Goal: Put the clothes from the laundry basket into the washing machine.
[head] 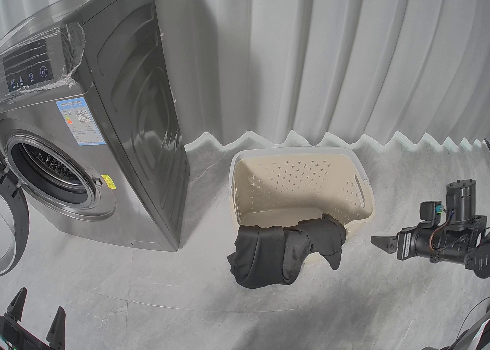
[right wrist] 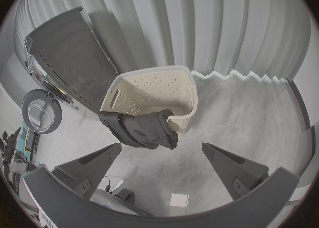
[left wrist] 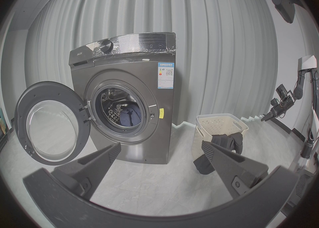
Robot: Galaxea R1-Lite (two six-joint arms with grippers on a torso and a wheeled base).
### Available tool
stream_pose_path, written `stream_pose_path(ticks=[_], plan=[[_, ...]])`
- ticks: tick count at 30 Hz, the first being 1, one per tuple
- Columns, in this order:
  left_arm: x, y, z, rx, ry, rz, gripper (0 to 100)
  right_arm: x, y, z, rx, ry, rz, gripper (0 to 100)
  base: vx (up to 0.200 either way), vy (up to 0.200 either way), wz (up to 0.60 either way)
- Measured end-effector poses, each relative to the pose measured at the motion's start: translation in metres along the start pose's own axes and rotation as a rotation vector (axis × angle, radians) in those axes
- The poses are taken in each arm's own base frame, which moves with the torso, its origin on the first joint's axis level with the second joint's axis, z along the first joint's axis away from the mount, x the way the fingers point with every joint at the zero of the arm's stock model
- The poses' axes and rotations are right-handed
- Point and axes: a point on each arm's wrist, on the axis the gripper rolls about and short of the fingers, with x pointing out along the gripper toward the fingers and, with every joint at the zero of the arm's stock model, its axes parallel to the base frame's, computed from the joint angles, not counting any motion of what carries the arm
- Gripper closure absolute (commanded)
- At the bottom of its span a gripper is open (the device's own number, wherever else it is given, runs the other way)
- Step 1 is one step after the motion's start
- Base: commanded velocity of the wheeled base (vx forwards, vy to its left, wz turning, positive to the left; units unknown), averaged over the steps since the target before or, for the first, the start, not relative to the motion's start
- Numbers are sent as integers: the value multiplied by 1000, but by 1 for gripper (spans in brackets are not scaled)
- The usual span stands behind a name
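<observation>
A cream laundry basket (head: 296,152) stands on the floor to the right of the grey washing machine (head: 127,111). A dark grey garment (head: 275,254) hangs over the basket's near rim, partly inside and partly down onto the floor. The machine's round door (left wrist: 50,122) is swung open, and a dark blue cloth (left wrist: 130,115) lies in the drum. My right gripper (head: 382,243) is open and empty, off to the basket's right at about rim height; in its own view, the right gripper (right wrist: 161,145) faces the garment (right wrist: 143,130). My left gripper (head: 41,302) is open and empty, low in front of the machine.
A white pleated curtain (head: 332,44) closes off the back. Pale marble-look floor (head: 153,284) spreads between machine, basket and my arms. The open door (head: 13,228) juts out at the machine's left side.
</observation>
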Motion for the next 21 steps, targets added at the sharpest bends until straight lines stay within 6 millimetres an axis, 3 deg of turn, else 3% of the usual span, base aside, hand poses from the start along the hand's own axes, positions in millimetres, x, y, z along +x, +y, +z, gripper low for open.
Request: stream_pose_path(ticks=[9, 21], plan=[[0, 0, 0, -2, 0, 0, 0, 40, 13, -7, 2, 91, 17, 0, 0, 0, 0], [0, 0, 0, -2, 0, 0, 0, 97, 27, -20, -26, 71, 24, 0, 0, 0, 0]])
